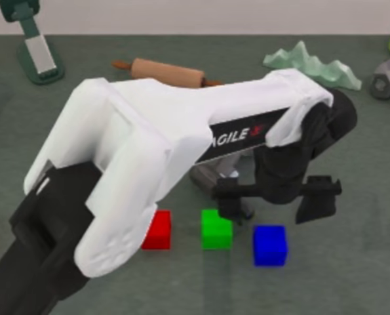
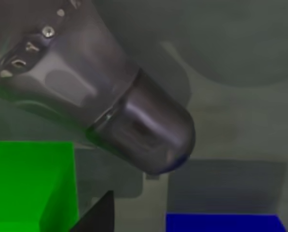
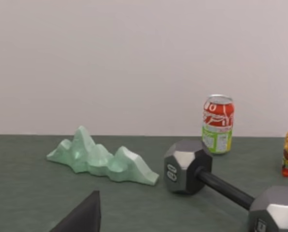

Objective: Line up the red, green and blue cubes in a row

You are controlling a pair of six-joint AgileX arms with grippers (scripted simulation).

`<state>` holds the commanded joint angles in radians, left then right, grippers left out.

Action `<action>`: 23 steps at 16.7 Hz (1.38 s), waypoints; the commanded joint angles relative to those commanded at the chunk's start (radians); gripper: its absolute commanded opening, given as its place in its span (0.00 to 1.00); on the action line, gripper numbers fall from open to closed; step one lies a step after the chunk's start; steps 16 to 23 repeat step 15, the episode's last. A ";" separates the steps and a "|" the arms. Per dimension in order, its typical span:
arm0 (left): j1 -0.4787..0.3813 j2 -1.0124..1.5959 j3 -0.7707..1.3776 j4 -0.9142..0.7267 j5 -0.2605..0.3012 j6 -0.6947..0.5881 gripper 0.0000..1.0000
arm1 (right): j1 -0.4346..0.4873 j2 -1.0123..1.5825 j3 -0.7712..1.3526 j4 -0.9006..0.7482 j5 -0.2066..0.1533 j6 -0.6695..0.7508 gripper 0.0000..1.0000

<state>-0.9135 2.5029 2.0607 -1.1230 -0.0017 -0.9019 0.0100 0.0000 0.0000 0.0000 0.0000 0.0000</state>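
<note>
Grey-green table carries three cubes along its near edge: red at nine o'clock, green in the middle, blue at three, slightly nearer. Just beyond, the left gripper hovers, fingers spread, holding nothing. Behind sits a drill. Descending, a finger could clip green and skew the row. Right gripper: holding nothing.

Grey drill crowds behind green cube; gaps between cubes.
</note>
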 joint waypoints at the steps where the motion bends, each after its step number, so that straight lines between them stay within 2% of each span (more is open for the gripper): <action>1: 0.000 0.000 0.000 0.000 0.000 0.000 1.00 | 0.000 0.000 0.000 0.000 0.000 0.000 1.00; 7: 0.001 -0.001 0.017 -0.018 0.000 0.000 1.00 | 0.000 0.000 0.000 0.000 0.000 0.000 1.00; 14: 0.018 -0.030 0.210 -0.243 0.000 -0.003 1.00 | 0.000 0.000 0.000 0.000 0.000 0.000 1.00; 23: 0.019 -0.033 0.218 -0.251 0.000 -0.003 1.00 | 0.000 0.000 0.000 0.000 0.000 0.000 1.00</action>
